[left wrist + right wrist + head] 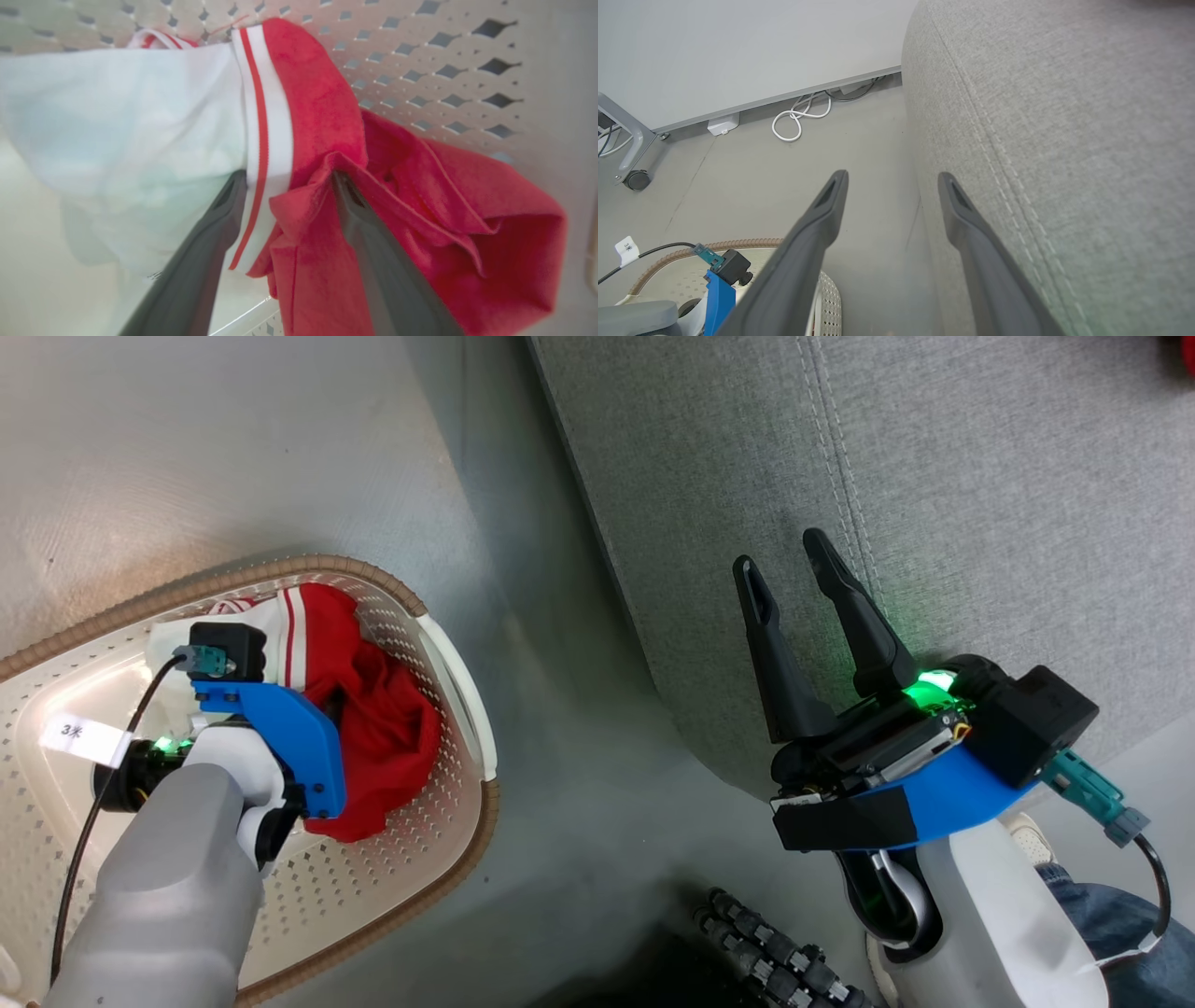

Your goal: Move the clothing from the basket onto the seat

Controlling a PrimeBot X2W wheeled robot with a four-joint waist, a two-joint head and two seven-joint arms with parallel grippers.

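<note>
L gripper (287,182) pushed into clothing (322,102), fingers spread, red/white fold between, not yet pinched. Clothing bunched in basket (457,672) corner nearest seat (980,504). R gripper (784,560) held over seat edge, fingers released. Risk: only thin fold caught at closing, slip on lift.

Lab-like test room, grey sofa (1064,140), bare floor (761,196), loose white cable (798,116), castor wheel (636,179)

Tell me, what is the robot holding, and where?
Nothing yet. The left gripper stands open around the clothes, at their striped band, in the basket; the right gripper is open and empty by the sofa.
</note>
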